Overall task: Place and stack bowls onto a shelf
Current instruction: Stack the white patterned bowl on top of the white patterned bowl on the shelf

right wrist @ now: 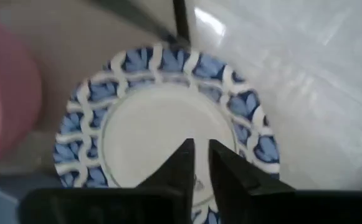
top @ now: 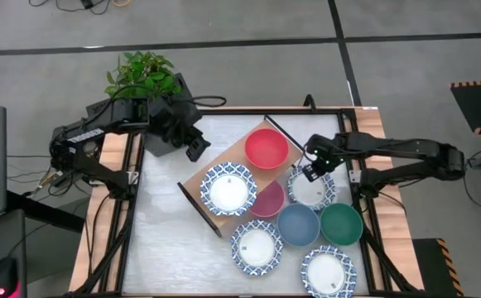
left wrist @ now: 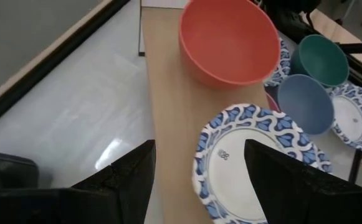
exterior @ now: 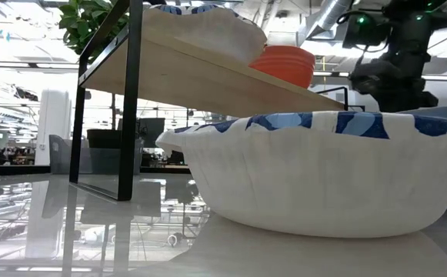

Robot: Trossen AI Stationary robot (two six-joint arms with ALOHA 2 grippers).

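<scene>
The shelf [top: 209, 170] is a light-wood board on a black frame, lying slantwise mid-table. On it stand a red bowl [top: 266, 147] and a white bowl with a blue-patterned rim [top: 228, 189]. My left gripper [top: 195, 149] is open and empty, above the shelf's far-left edge; its wrist view shows its fingers [left wrist: 134, 171] spread wide over the board. My right gripper [top: 310, 171] hovers, fingers together, over another blue-rimmed white bowl [right wrist: 162, 124] that rests on the table right of the shelf. It is not touching that bowl.
A pink bowl [top: 271, 201] sits at the shelf's right edge. Blue [top: 298, 223], green [top: 340, 223] and two more blue-rimmed white bowls [top: 257, 247] [top: 327, 271] stand on the table toward the near right. A potted plant [top: 145, 76] stands at the far left corner.
</scene>
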